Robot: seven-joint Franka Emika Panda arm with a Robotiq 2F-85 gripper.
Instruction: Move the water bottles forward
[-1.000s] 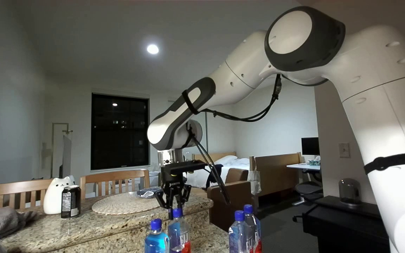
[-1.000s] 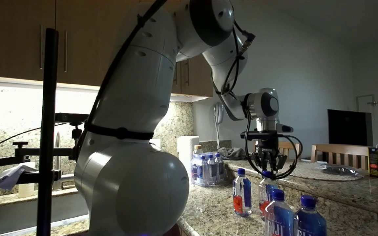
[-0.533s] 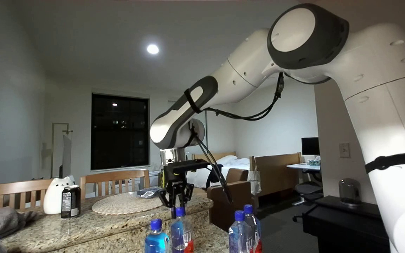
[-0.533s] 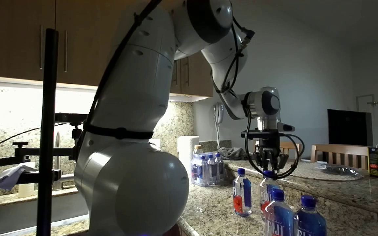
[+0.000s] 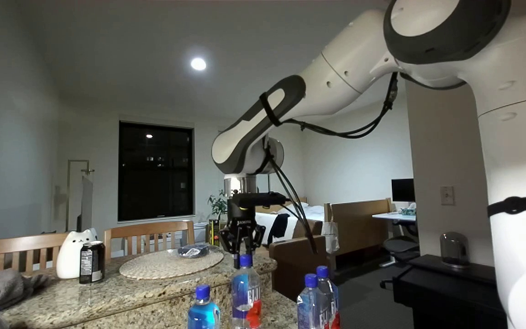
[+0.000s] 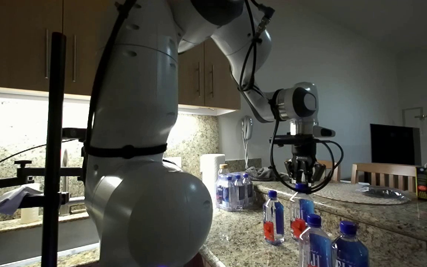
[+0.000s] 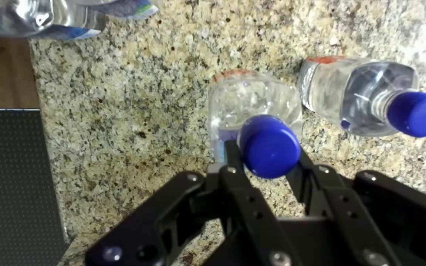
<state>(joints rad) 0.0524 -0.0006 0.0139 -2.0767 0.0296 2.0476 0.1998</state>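
Note:
A clear water bottle with a blue cap and a red patch on its label hangs from my gripper. Both fingers press the cap from its sides. In both exterior views the gripper points straight down over this bottle, which looks upright and seems lifted off the counter. Close beside it stands one more bottle, seen right of it in the wrist view. A pair of bottles, a nearer one and its neighbour, stands apart, cut off at the wrist view's top left.
A raised granite ledge runs along the counter, whose edge drops to the floor in the wrist view. A wrapped pack of bottles stands by a paper towel roll. The ledge bears a woven mat and a can.
My gripper has risen with the held bottle in both exterior views, shifting right in an exterior view. The fingers have stayed on the cap. The other bottles have not moved.

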